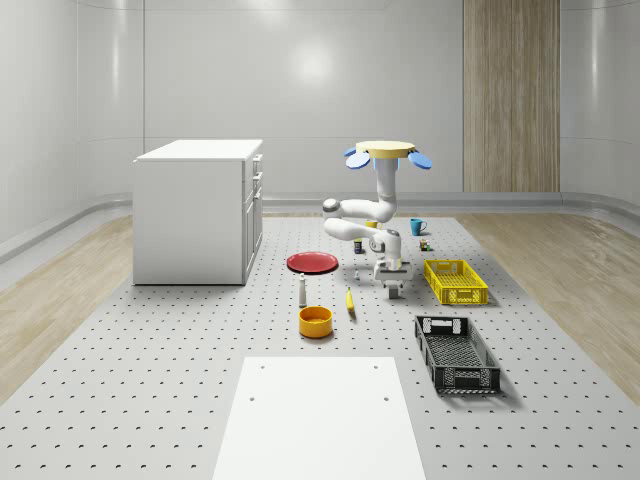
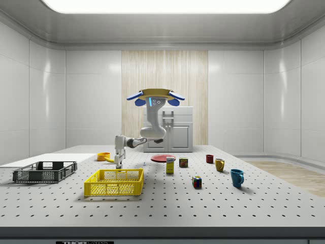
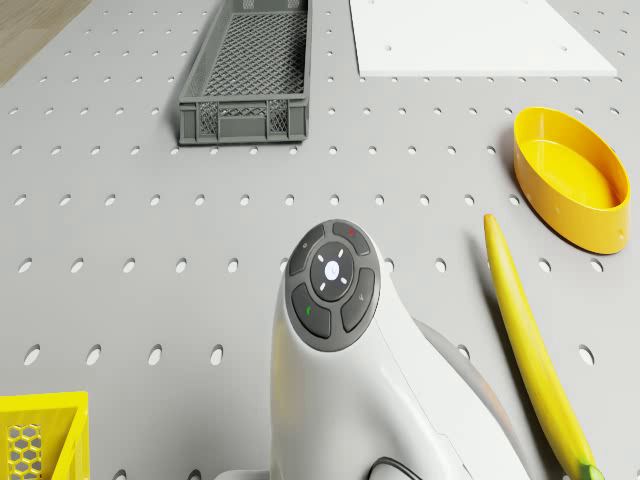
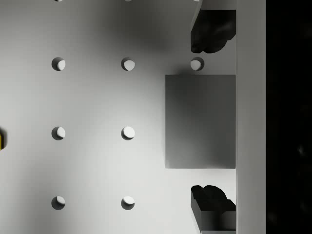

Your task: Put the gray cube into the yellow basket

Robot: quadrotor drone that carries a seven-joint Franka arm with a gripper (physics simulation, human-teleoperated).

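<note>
I hover over the table (image 1: 150,400), my gripper (image 4: 213,117) spread wide around the gray cube (image 4: 200,122) (yellow basket (image 1: 455,281) just beside)

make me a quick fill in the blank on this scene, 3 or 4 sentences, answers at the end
1. In the wrist view, the gray cube lies between the two fingertips, which are ____.
2. In the whole-scene view, the yellow basket sits to the ____ of the gripper.
3. The long yellow fruit beside the yellow bowl is a ____.
4. The drone hovers in the air with its arm reaching ____ toward the table.

Missing words: open; right; banana; down
</note>
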